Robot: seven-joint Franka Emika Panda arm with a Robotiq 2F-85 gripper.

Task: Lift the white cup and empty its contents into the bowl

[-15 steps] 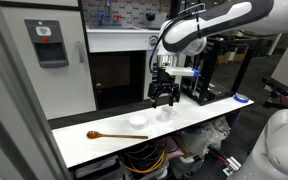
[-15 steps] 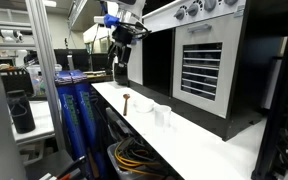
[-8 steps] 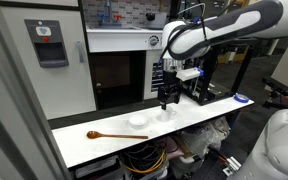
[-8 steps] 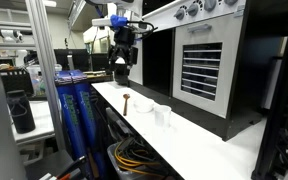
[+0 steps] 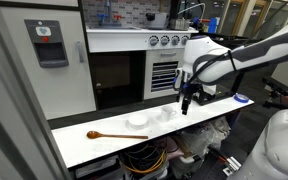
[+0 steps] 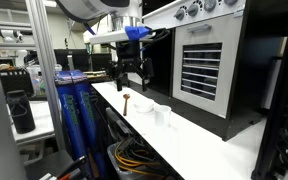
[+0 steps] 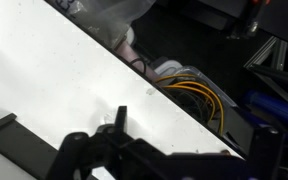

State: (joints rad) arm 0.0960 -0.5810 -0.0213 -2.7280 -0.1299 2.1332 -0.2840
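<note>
The white cup (image 5: pixel 165 114) stands upright on the white table (image 5: pixel 216 108), with the wider, lower white bowl (image 5: pixel 137 121) just beside it. Both also show in an exterior view, the cup (image 6: pixel 165 115) and the bowl (image 6: pixel 145 108). The cup's contents are hidden from these angles. My gripper (image 5: pixel 187 100) hangs open and empty above the table, off to the side of the cup and apart from it; it also shows in an exterior view (image 6: pixel 132 80). The blurred wrist view shows only bare table (image 7: pixel 54 70) under the gripper (image 7: pixel 134 140); neither cup nor bowl appears there.
A brown wooden spoon (image 5: pixel 104 134) lies on the table beyond the bowl, also in an exterior view (image 6: pixel 127 100). An oven front (image 6: pixel 209 65) stands behind the table. Cables (image 7: pixel 189 95) hang below the table's front edge.
The gripper has swung away from above the cup and bowl, sideways along the table toward the oven side, and the arm has turned. Cup, bowl and spoon have not moved.
</note>
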